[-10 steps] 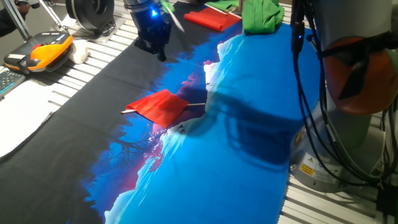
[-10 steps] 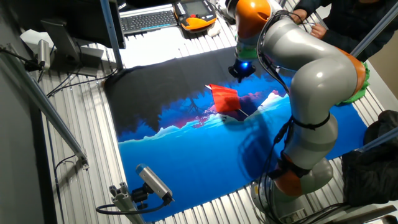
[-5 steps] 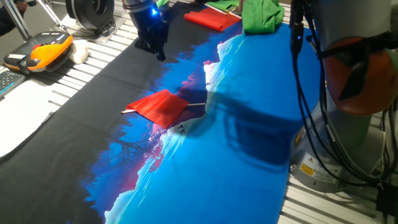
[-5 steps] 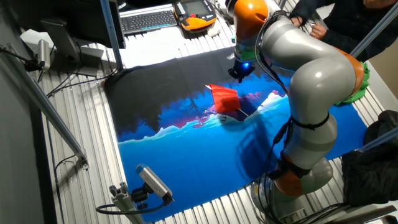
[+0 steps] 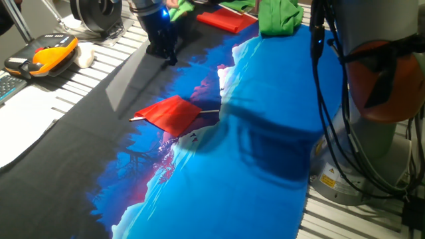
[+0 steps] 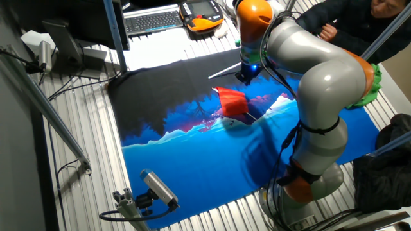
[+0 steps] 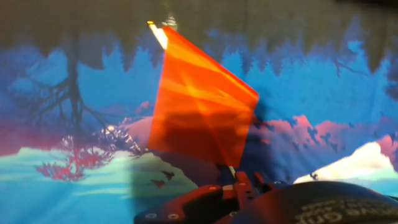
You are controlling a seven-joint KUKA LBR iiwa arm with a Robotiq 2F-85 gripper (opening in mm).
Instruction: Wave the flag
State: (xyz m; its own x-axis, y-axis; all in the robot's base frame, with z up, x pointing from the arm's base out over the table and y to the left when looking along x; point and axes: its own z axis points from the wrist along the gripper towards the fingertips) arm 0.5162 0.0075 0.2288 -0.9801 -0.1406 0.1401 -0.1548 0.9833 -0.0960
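Tool [image 5: 165, 50] has shifted slightly, apart from flag [image 5: 170, 114]; opening unclear.

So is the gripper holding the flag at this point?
No, the flag lies flat on the printed cloth, and the gripper hangs well apart from it.

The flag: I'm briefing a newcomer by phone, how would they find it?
On the big black-and-blue printed mat, look where the colours meet near the middle. The flag lies flat there: red cloth on a thin white stick, unlike the red cloth at the far edge.
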